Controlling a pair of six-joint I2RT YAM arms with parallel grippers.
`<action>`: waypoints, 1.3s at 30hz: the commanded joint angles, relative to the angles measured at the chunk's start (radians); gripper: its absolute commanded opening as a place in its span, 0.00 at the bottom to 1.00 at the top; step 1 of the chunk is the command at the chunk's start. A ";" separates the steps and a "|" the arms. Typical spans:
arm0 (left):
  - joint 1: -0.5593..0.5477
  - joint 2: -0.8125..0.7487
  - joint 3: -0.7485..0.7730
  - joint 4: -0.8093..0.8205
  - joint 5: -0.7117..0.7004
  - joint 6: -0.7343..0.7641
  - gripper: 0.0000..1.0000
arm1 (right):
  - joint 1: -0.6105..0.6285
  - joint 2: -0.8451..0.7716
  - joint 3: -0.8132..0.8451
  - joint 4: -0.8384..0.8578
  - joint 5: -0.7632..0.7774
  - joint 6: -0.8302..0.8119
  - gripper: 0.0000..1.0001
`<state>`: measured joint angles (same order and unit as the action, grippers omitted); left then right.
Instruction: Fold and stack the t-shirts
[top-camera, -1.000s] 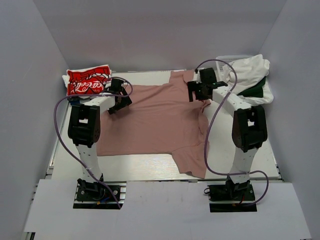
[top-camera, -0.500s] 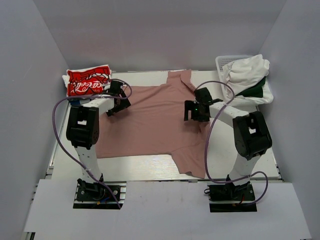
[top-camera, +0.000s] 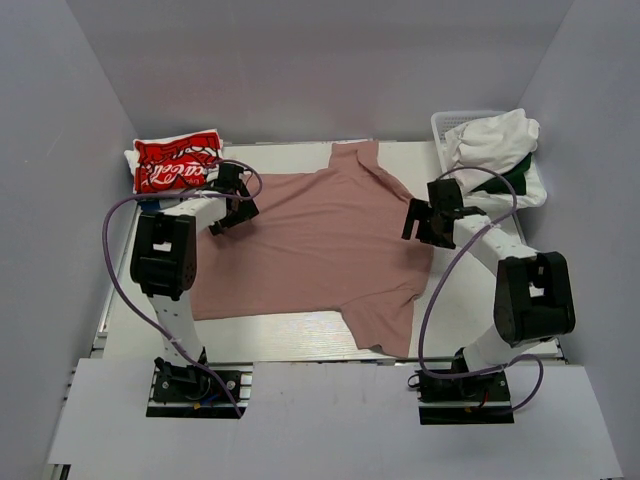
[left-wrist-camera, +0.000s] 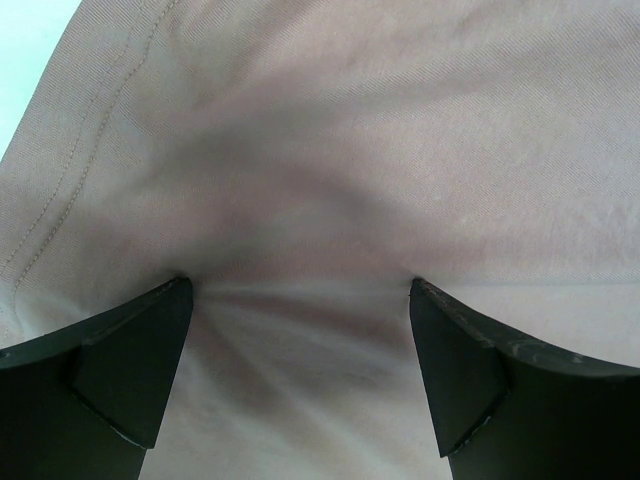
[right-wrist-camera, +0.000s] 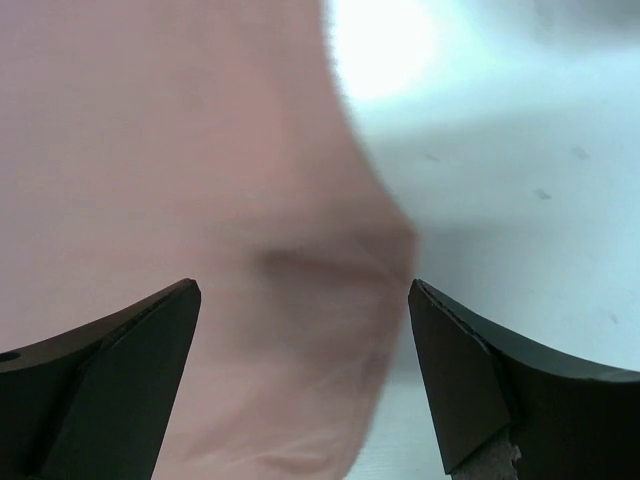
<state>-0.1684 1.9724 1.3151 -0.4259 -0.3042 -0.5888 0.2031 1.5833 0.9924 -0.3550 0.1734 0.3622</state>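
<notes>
A dusty-pink t-shirt (top-camera: 320, 240) lies spread flat across the middle of the table. My left gripper (top-camera: 226, 218) hovers open over its left edge; in the left wrist view pink cloth (left-wrist-camera: 330, 150) fills the frame between the open fingers (left-wrist-camera: 130, 370). My right gripper (top-camera: 414, 226) is open over the shirt's right edge; the right wrist view shows that pink edge (right-wrist-camera: 250, 250) blurred beside white table (right-wrist-camera: 520, 150). A folded red t-shirt with white script (top-camera: 178, 160) sits at the back left. White t-shirts (top-camera: 495, 140) and a dark green one (top-camera: 508, 181) are heaped at the back right.
A white lattice basket (top-camera: 452, 122) stands at the back right under the heap. Purple cables (top-camera: 118, 270) loop from both arms. Grey walls close in the table on three sides. A white board (top-camera: 320, 410) covers the near edge around the arm bases.
My right arm has swung from the shirt's sleeve at the back to its right edge, nearer and further right. The shirt's right side now lies flatter. The left arm hardly moved.
</notes>
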 joint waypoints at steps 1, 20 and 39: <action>0.015 -0.037 -0.036 -0.048 0.043 0.020 1.00 | 0.038 -0.039 0.104 0.114 -0.162 -0.112 0.90; 0.015 -0.037 -0.045 -0.037 0.128 0.029 1.00 | 0.144 0.786 1.009 0.136 -0.123 -0.143 0.90; -0.013 -0.099 0.156 0.001 0.298 0.113 1.00 | 0.024 0.680 1.117 0.143 -0.261 -0.081 0.90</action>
<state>-0.1722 1.9648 1.4361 -0.4751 -0.0879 -0.5056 0.1413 2.4203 2.1281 -0.2321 0.0284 0.3508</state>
